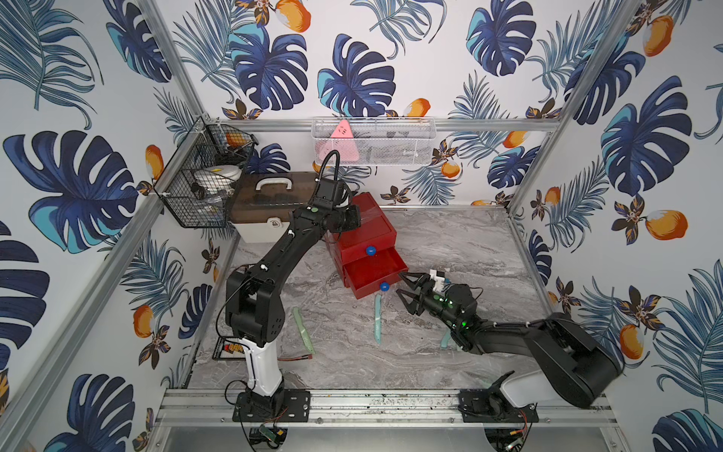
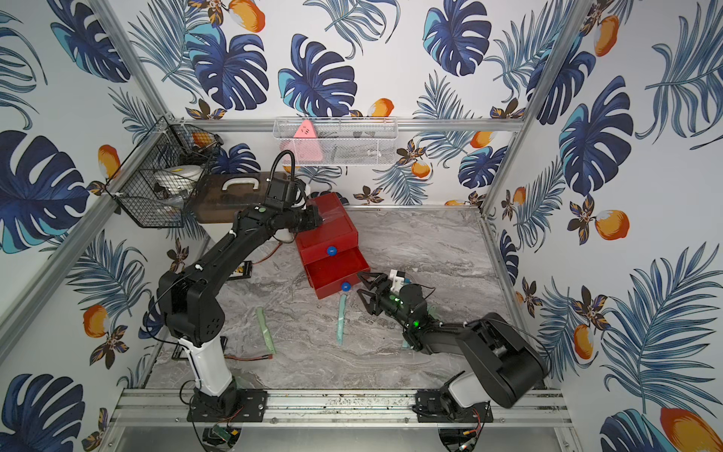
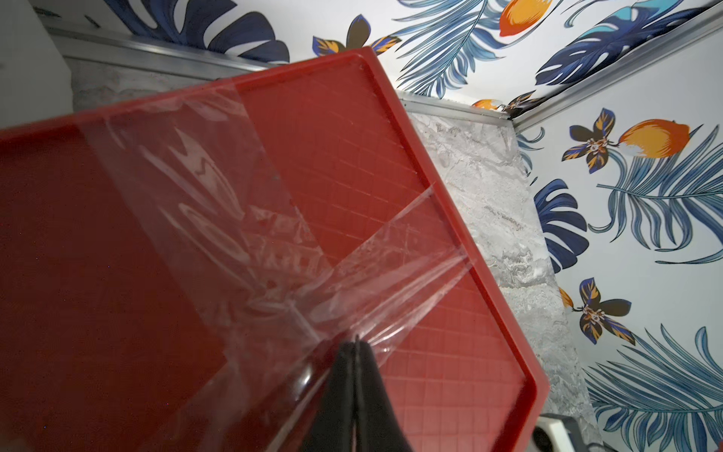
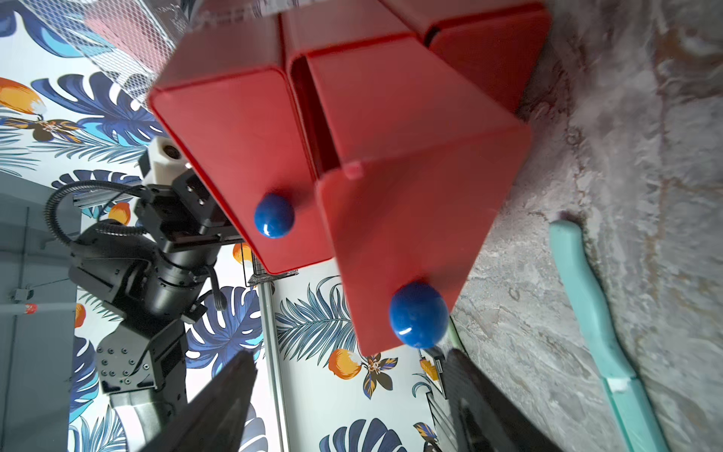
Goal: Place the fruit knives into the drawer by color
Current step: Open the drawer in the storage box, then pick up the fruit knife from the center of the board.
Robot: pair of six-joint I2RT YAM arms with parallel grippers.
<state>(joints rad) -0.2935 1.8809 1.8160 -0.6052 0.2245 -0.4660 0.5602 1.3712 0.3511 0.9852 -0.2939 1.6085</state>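
The small glossy red plastic chest of drawers (image 1: 367, 225) stands toward the back of the grey marble-patterned table (image 1: 450, 250), close to the left arm. One drawer (image 1: 371, 270) is pulled well out. In both top views the part of its floor that shows is bare red, with no knife lying there. Its round blue knob (image 4: 418, 315) faces the right gripper (image 1: 400, 283), whose jaws stand wide apart and empty, just clear of the knob. The left gripper (image 3: 356, 348) sits at the strip of clear tape (image 3: 242, 219) on the chest's top, its fingers drawn together with nothing between them. From that pose it looks to be steadying the chest.

Three of the slim curved plastic knives are in sight, all on the table. A teal-blue knife (image 1: 377, 319) lies just in front of the open drawer, and a pale green knife (image 1: 303, 330) lies farther toward the left arm. A third pale knife (image 1: 446, 341) is mostly hidden under the right arm. No salmon-pink knife shows anywhere — the pair may be inside a drawer, but the views do not settle that.

As a judgement, the opening of the drawer looks done, while the sorting of at least these three knives is left — each has to be picked up and laid in a drawer by colour.
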